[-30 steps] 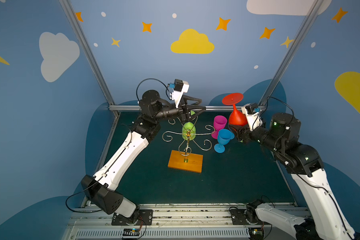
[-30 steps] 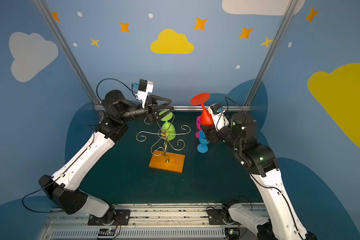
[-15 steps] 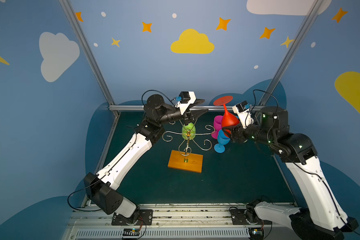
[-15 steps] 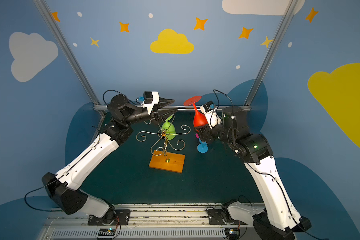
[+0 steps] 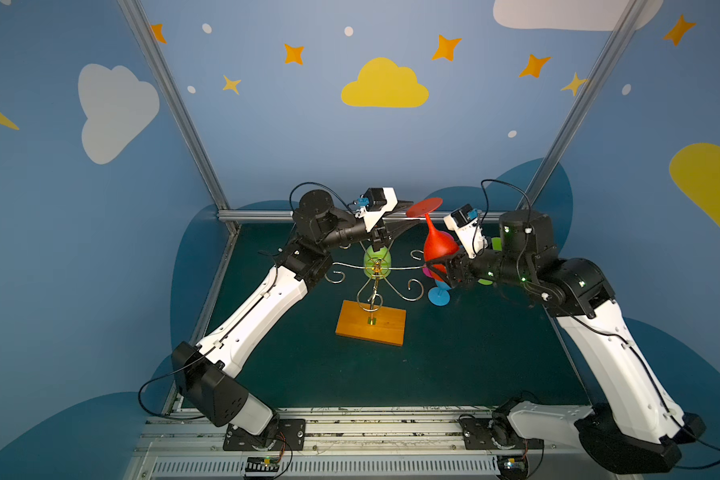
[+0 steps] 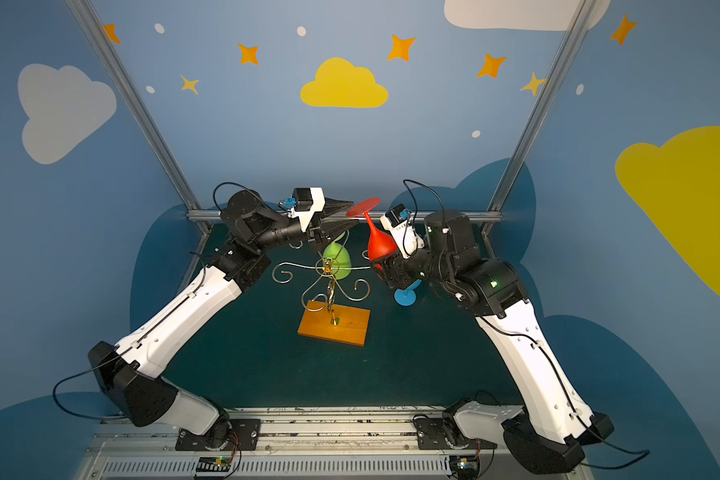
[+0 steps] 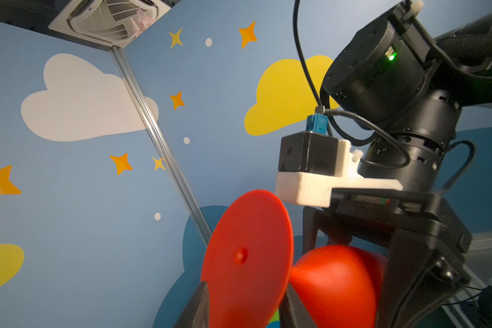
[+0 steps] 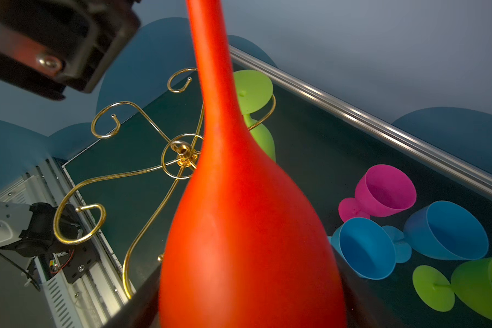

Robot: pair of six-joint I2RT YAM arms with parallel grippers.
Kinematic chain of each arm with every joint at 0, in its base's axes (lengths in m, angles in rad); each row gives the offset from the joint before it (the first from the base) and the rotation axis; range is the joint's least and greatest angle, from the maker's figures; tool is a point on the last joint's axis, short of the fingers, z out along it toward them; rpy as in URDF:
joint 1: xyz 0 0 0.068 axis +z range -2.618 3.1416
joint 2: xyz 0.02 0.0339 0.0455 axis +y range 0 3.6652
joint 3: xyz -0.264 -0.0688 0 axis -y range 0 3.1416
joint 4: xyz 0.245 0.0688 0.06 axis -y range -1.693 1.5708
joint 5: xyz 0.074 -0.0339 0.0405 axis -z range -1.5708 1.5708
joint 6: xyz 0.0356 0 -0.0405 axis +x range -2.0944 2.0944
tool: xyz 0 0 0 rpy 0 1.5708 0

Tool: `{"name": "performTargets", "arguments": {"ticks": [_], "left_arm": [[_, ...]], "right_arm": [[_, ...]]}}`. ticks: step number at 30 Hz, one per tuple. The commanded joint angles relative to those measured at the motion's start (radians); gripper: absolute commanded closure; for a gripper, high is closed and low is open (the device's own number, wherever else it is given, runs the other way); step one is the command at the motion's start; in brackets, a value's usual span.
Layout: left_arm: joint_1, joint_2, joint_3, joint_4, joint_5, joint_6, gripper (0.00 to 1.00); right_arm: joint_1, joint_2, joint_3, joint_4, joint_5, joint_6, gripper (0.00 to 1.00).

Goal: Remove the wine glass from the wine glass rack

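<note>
A red wine glass [image 5: 439, 245] [image 6: 381, 245] is held upside down above the mat, off the wine glass rack [image 5: 377, 270] [image 6: 328, 270]. My right gripper [image 5: 437, 266] [image 8: 247, 306] is shut on its bowl [image 8: 239, 227]. My left gripper [image 5: 412, 212] [image 7: 245, 286] has a finger on each side of the glass's round foot [image 7: 247, 255]; whether they press on it is unclear. A green wine glass [image 5: 377, 257] [image 8: 253, 91] hangs upside down on a rear arm of the gold wire rack, which stands on a wooden base [image 5: 371, 322].
To the right of the rack, several glasses are on the mat: a pink one [image 8: 386, 190], two blue [image 8: 364, 247] [image 8: 446, 230] and a green one [image 8: 480, 284]. A metal rail [image 5: 258, 216] runs along the back edge.
My right arm swung the red glass left towards the rack's top. My left gripper reached right to the glass's foot, and its jaws narrowed around it.
</note>
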Motion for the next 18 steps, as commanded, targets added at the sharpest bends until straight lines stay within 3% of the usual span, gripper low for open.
{"name": "performTargets", "arguments": {"ticks": [1, 11, 13, 17, 18], "left_arm": [[-0.004, 0.005, 0.002, 0.019, -0.019, 0.019, 0.66], [-0.004, -0.007, -0.017, 0.041, -0.070, 0.026, 0.87], [-0.004, -0.010, -0.022, 0.050, -0.081, 0.026, 0.92], [-0.003, -0.022, -0.038, 0.071, -0.115, 0.011, 0.97], [-0.003, -0.026, -0.045, 0.075, -0.126, 0.005, 0.97]], "right_arm": [[0.015, 0.007, 0.029, -0.008, -0.013, 0.010, 0.90], [0.030, 0.013, 0.029, -0.006, -0.022, 0.027, 0.84], [0.030, 0.010, 0.023, 0.004, -0.018, 0.033, 0.75], [0.030, -0.014, -0.005, 0.050, -0.012, 0.049, 0.34], [0.030, -0.024, -0.012, 0.067, -0.019, 0.053, 0.28]]}}
